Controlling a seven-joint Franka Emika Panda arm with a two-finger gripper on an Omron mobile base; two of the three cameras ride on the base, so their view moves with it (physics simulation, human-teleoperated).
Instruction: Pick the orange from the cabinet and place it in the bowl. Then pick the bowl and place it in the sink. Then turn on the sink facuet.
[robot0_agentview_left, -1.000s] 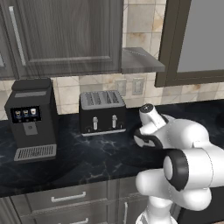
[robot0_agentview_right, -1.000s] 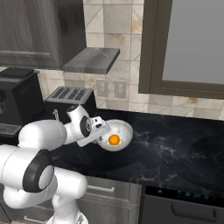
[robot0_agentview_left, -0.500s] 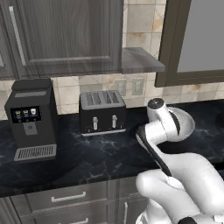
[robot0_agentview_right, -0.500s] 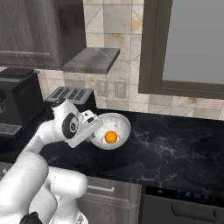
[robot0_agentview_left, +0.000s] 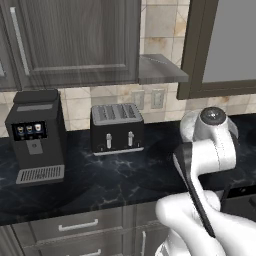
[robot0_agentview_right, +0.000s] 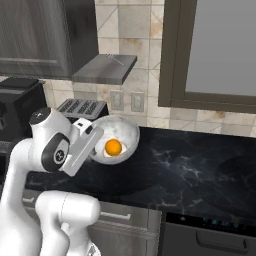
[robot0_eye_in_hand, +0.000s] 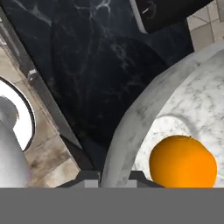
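A black marbled desk (robot0_agentview_right: 200, 165) runs under a tiled wall, carrying a coffee machine (robot0_agentview_left: 36, 136) and a toaster (robot0_agentview_left: 117, 128), with dark cabinets above.

The bowl (robot0_agentview_right: 116, 137) hangs tilted in the air above the desk, to the right of the toaster, and the orange (robot0_agentview_right: 113, 147) sits inside it. In the hand view the gripper (robot0_eye_in_hand: 114, 177) has its two tips on either side of the bowl's rim, clamped on it, with the orange just inside the wall.

Judging by this, the first step is done: the fruit is out of the cabinet and in the bowl. The second step is under way, the bowl lifted but not yet at the sink. Setting it in the basin and turning on the faucet are left.

No brand, label or legible writing can be made out; the coffee machine's small screen icons are too small to read.
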